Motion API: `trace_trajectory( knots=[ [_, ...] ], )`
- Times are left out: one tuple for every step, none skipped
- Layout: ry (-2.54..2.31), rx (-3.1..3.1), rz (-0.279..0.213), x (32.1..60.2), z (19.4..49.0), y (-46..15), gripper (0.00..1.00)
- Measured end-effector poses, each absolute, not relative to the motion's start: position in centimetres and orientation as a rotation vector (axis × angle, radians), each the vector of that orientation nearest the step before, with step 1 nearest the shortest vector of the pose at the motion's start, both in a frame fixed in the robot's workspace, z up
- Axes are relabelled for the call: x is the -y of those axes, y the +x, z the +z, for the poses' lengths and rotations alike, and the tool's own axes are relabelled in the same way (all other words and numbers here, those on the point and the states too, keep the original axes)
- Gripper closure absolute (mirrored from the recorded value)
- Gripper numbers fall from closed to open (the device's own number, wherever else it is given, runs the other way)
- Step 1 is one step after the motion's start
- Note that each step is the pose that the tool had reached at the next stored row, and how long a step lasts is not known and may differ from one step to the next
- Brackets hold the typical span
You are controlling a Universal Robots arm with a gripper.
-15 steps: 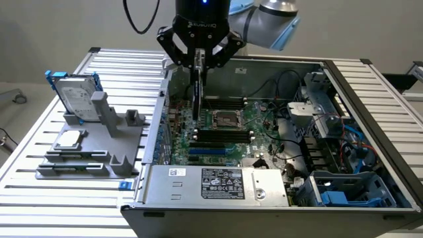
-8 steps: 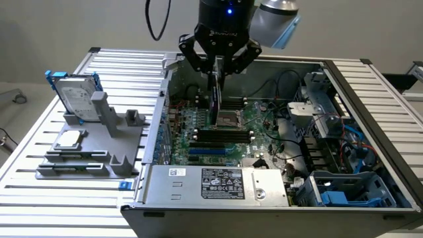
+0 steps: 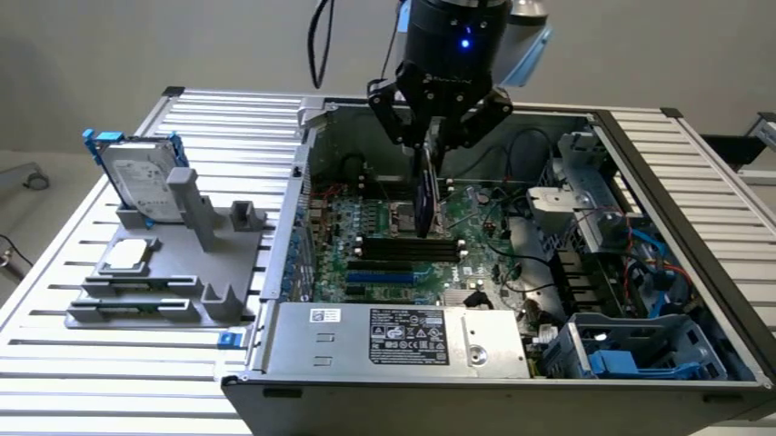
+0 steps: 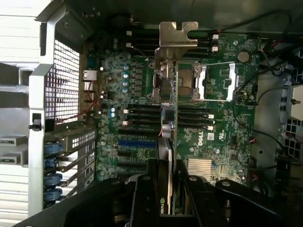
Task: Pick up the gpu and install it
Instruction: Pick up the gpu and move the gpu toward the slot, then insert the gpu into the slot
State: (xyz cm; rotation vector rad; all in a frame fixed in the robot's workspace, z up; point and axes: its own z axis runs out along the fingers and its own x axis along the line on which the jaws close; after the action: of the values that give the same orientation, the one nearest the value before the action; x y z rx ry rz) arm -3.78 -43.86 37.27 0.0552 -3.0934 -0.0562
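Claw point(image 3: 432, 143): clenched on the gpu point(image 3: 423, 202), which is held edge-on above the motherboard point(image 3: 385, 218) inside the open computer case point(image 3: 679, 173), over the black memory slots point(image 3: 410, 247); not seated.

Handling, as judged: the card is best kept upright, its lower edge matched to the blue expansion slots point(image 3: 378, 272) and its silver bracket point(image 4: 177, 34) brought toward the rear grille point(image 4: 66, 90).

Obstructions: loose cables point(image 3: 522, 271) are noted beside the path.

Elsewhere: a blue-framed hard drive point(image 3: 136, 182) and a small square processor point(image 3: 129, 256) are kept on the grey holder point(image 3: 182, 304), well apart.
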Motion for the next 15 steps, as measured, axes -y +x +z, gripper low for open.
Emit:
trace_trajectory(
  knots=[
    [0.050,3.094,-0.056,43.9,37.1,-3.5,0.73],
    [0.045,3.094,-0.056,43.9,36.9,-3.2,0.73],
    [0.040,3.094,-0.056,43.9,36.7,-2.9,0.73],
    [0.035,3.094,-0.057,43.8,36.6,-2.7,0.73],
    [0.032,3.094,-0.057,43.8,36.5,-2.4,0.73],
    [0.032,3.094,-0.056,43.8,36.5,-2.4,0.73],
    [0.032,3.094,-0.057,43.8,36.5,-2.4,0.73],
    [0.032,3.094,-0.057,43.8,36.5,-2.4,0.73],
    [0.032,3.094,-0.057,43.8,36.5,-2.4,0.73],
    [0.032,3.094,-0.057,43.8,36.5,-2.4,0.73],
    [0.032,3.094,-0.057,43.8,36.5,-2.4,0.73],
    [0.032,3.094,-0.057,43.8,36.5,-2.4,0.73],
    [0.032,3.094,-0.057,43.8,36.5,-2.4,0.73],
    [0.032,3.094,-0.057,43.8,36.5,-2.4,0.73],
    [0.032,3.094,-0.057,43.8,36.5,-2.4,0.73]
  ],
)
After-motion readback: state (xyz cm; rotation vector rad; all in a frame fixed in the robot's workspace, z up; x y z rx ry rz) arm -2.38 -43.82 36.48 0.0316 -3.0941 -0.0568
